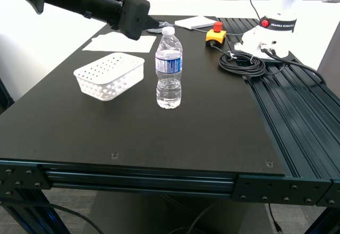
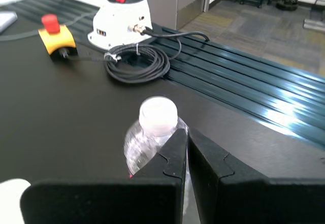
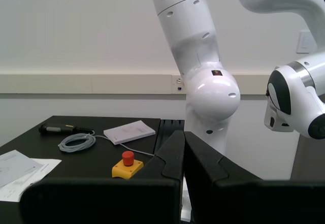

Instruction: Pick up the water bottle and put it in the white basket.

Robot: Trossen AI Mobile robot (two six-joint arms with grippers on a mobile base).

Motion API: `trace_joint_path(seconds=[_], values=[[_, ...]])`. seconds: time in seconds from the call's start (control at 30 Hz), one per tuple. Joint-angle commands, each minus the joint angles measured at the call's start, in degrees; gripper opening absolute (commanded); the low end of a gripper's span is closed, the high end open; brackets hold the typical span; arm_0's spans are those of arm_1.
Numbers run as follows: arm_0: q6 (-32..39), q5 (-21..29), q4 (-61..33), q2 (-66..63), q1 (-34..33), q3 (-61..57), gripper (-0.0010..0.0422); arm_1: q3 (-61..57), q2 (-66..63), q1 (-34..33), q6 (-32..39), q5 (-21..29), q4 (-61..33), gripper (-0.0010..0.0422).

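The water bottle (image 1: pixel 169 69) stands upright near the middle of the black table (image 1: pixel 106 128). It is clear and ribbed, with a white cap and a blue-and-white label. The white basket (image 1: pixel 110 75), shallow and with round holes, sits beside it toward the exterior view's left and holds nothing. My first gripper (image 1: pixel 153 24) hangs above the table just behind the bottle's cap. In the first wrist view its fingers are shut together (image 2: pixel 187 135), with the bottle (image 2: pixel 152 125) right beyond the tips and not held. My second gripper (image 3: pixel 184 135) is shut, empty and faces the white robot.
White paper sheets (image 1: pixel 119 42) lie behind the basket. A yellow box with a red button (image 1: pixel 215 35), a coiled black cable (image 1: pixel 241 63) and another robot's white base (image 1: pixel 271 32) stand at the back right. Grooved metal rails (image 1: pixel 297 101) run along the table's right side.
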Motion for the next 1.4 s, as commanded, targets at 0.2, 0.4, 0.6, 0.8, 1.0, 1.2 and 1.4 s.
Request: trace_joint_path(seconds=[0.2,0.4,0.6,0.8,1.0,1.2,1.4], values=[[0.0,0.0,0.2,0.0,0.0,0.1,0.0001,2.1,6.7,-0.1,4.5,1.2,1.5,0.0108],[0.0,0.0,0.2,0.0,0.0,0.1,0.0001,2.2,7.4,-0.2,5.9,1.5,5.3,0.0232],[0.0,0.0,0.2,0.0,0.0,0.1,0.0001,2.5,8.3,-0.3,5.9,1.0,6.1,0.0246],[0.0,0.0,0.2,0.0,0.0,0.1,0.0001,5.9,14.3,-1.2,4.3,1.0,6.2,0.0188],[0.0,0.0,0.2,0.0,0.0,0.1,0.0001,10.8,19.4,-1.4,4.0,1.8,3.8,0.0102],[0.0,0.0,0.2,0.0,0.0,0.1,0.0001,10.9,19.3,-1.4,4.0,1.8,3.5,0.0006],[0.0,0.0,0.2,0.0,0.0,0.1,0.0001,10.9,13.2,0.0,4.5,-1.2,4.0,-0.0001]])
